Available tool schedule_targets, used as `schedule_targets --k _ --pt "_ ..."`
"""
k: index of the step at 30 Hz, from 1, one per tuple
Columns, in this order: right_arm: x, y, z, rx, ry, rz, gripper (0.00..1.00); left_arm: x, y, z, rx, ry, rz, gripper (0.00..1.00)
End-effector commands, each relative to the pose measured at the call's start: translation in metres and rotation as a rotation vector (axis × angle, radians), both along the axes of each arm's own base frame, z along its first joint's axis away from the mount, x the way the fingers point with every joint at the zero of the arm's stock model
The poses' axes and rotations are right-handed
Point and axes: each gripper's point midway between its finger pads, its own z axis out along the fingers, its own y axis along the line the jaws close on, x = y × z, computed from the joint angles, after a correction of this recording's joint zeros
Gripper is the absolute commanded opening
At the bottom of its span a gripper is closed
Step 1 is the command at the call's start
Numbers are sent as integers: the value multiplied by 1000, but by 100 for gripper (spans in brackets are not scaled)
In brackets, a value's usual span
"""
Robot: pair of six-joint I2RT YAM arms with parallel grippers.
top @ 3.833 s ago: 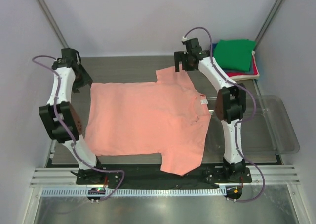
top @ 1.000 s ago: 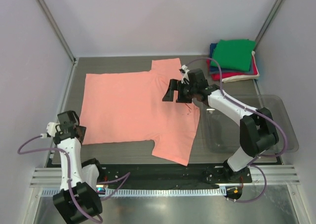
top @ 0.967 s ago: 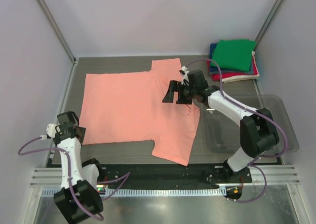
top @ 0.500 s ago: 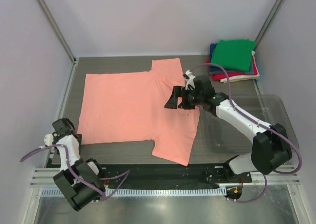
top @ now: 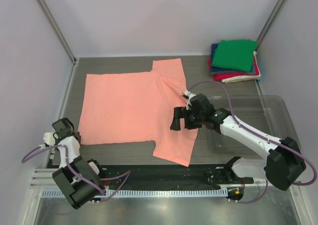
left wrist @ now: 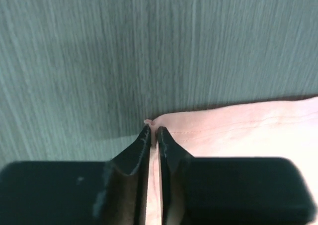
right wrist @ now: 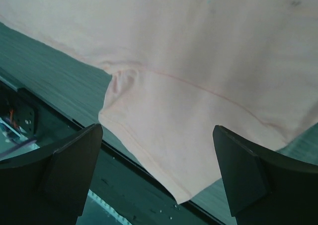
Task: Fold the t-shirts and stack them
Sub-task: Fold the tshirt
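A salmon-pink t-shirt (top: 131, 108) lies spread flat on the grey table, hem to the left and neck to the right. My left gripper (top: 69, 133) is at its near-left hem corner. In the left wrist view the jaws (left wrist: 153, 130) are shut, with the pink hem fabric (left wrist: 238, 120) pinched between them. My right gripper (top: 180, 124) hovers open over the near sleeve. In the right wrist view the sleeve (right wrist: 174, 135) shows between the wide-spread fingers (right wrist: 74, 160), untouched. A stack of folded t-shirts (top: 233, 53), green on top, sits at the back right.
A clear plastic tray (top: 290, 135) lies on the right side of the table, under the right arm's forearm. The black rail (top: 164, 173) runs along the near edge, just past the sleeve. Grey walls close in on the left, back and right.
The left gripper has closed on the shirt's near-left hem corner. The right gripper, still open, has moved from the neck area toward me, over the near sleeve.
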Motion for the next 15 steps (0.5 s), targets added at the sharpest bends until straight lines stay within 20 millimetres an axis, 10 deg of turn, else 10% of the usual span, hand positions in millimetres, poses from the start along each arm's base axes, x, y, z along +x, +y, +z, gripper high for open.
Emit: schedule_targets --k 1,7,15 --pt "-20 -19 -6 -116 -13 -74 100 1 -8 -13 -36 -15 -26 5" --pt "-59 -50 -43 -215 90 -175 98 4 -8 -10 -4 -57 -44 0" --pt "-120 -33 -80 -293 192 -157 91 8 -9 -8 -6 -73 -64 0"
